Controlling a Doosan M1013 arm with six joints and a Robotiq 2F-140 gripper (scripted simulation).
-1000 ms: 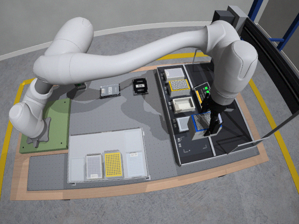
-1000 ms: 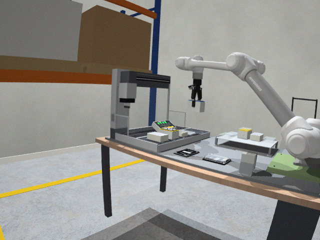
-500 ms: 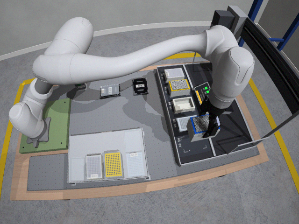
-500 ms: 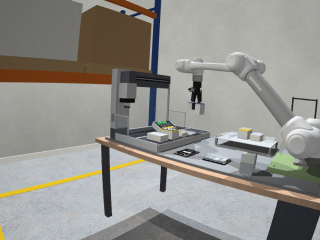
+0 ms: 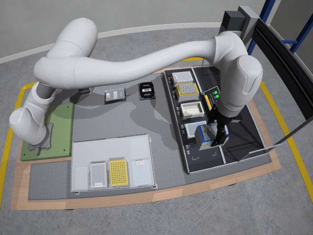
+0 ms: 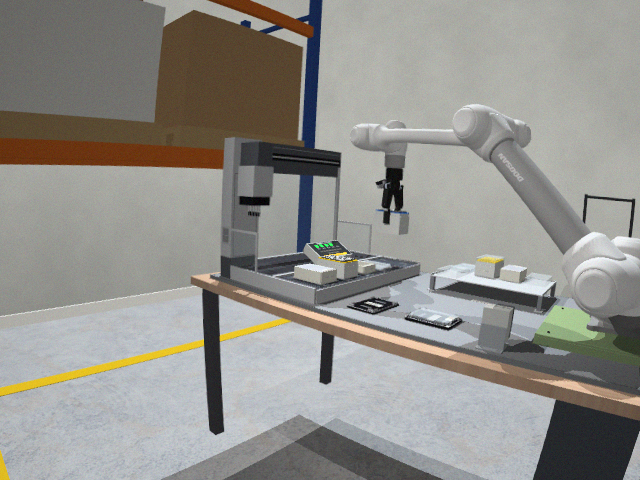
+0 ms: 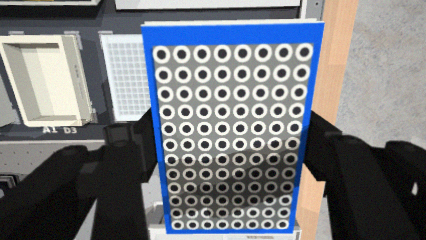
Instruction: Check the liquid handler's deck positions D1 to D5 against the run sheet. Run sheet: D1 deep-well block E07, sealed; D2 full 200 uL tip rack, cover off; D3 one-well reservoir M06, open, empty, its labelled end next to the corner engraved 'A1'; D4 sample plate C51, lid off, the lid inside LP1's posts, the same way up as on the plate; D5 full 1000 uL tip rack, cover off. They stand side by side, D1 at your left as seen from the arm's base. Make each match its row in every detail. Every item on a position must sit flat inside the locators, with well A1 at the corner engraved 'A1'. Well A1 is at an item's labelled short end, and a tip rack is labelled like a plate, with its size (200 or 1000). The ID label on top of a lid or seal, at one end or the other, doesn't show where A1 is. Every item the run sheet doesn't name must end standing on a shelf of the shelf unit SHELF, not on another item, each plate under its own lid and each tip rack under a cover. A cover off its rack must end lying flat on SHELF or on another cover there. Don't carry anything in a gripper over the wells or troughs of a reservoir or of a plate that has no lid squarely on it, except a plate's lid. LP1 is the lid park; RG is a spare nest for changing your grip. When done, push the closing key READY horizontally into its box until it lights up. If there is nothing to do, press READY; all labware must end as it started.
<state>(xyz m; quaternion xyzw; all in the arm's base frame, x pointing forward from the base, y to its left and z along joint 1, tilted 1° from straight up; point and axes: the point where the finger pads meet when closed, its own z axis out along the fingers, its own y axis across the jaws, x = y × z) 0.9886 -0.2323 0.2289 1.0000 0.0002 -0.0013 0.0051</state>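
Note:
My gripper [image 5: 219, 133] is shut on a blue-topped tip rack [image 5: 207, 133] full of tips, with no cover, and holds it high above the liquid handler's deck [image 6: 397, 222]. In the wrist view the rack [image 7: 232, 100] fills the middle between my fingers. On the deck stand a white sealed block [image 5: 182, 77], a yellow tip rack [image 5: 187, 89], an open empty cream reservoir [image 5: 191, 109] [image 7: 47, 82] at D3 and an uncovered sample plate [image 5: 192, 128], which lies left of the rack in the wrist view [image 7: 125, 75]. The D5 nest [image 5: 202, 155] is bare.
The shelf unit [image 5: 112, 164] holds a lidded plate [image 5: 98, 174], a yellow tip rack [image 5: 118, 172] and clear covers [image 5: 141, 172]. A lid lies in the lid park [image 5: 115, 95]; the black spare nest [image 5: 147, 91] is beside it. The handler's gantry [image 6: 281, 155] stands behind the deck.

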